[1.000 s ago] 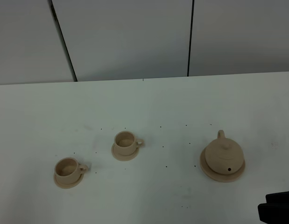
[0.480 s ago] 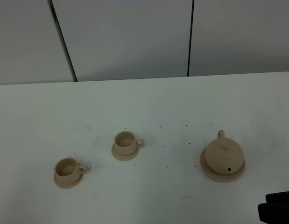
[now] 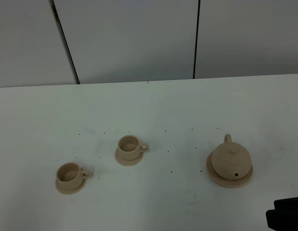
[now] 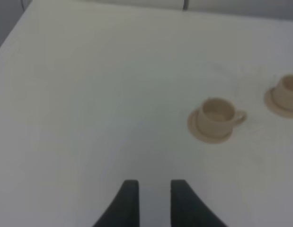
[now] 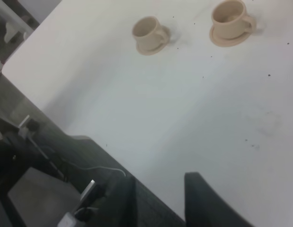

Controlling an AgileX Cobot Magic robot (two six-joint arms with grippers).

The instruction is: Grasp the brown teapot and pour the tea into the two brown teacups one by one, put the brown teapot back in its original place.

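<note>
Okay, brown teapot (image 3: pixel 230 161) on its plate (image 3: pixel 210 173), well apart from right gripper (image 5: pixel 158 196) over desk (image 3: pixel 187 106) edge; left gripper (image 4: pixel 151 198) near one teacup (image 4: pixel 217 116); both jaws narrowly parted, empty.

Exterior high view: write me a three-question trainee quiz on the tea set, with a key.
1. True or false: the brown teapot stands on the plate.
2. Multiple choice: in the exterior high view, the handles of the front teacup and the back teacup point toward A) the right, B) the left, C) the wall.
3. Fill in: each teacup sits on its own ___.
Key: 1 true; 2 A; 3 saucer.
</note>
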